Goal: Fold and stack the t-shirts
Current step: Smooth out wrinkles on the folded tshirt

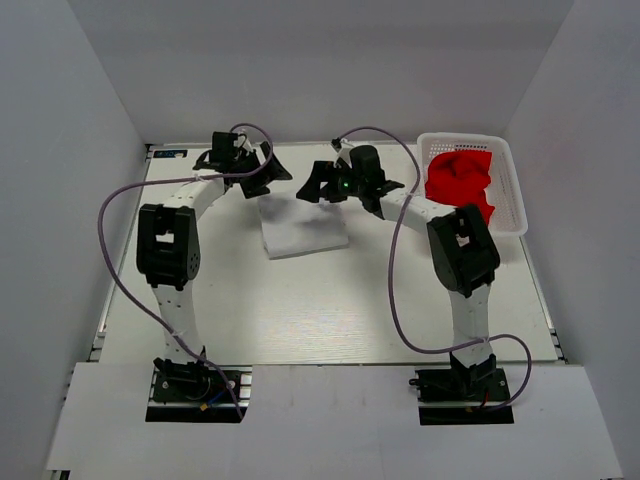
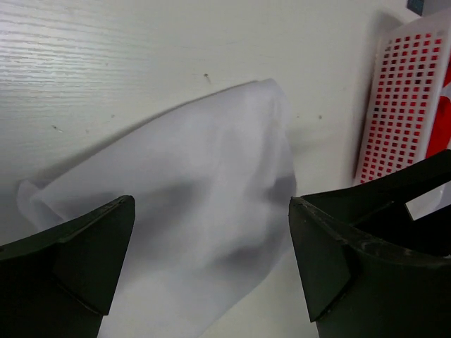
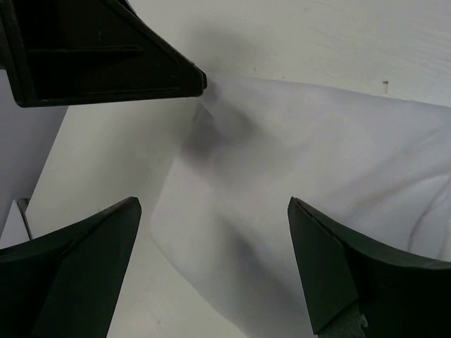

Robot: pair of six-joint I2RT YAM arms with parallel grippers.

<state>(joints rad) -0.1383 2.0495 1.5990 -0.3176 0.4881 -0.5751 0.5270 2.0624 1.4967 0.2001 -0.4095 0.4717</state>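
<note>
At table centre: folded white t-shirt. Left gripper and right gripper hover over it, both released, empty. Red t-shirt in basket.

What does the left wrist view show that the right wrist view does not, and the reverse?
Only the left wrist view shows the white plastic lattice basket, with bright red cloth inside it. The right wrist view shows another black part at its top left, and the left wrist view shows one at its right edge, each probably the other arm's. Both show the folded white cloth t-shirt on the white table, below an open tool: the left tool and the right tool.
</note>
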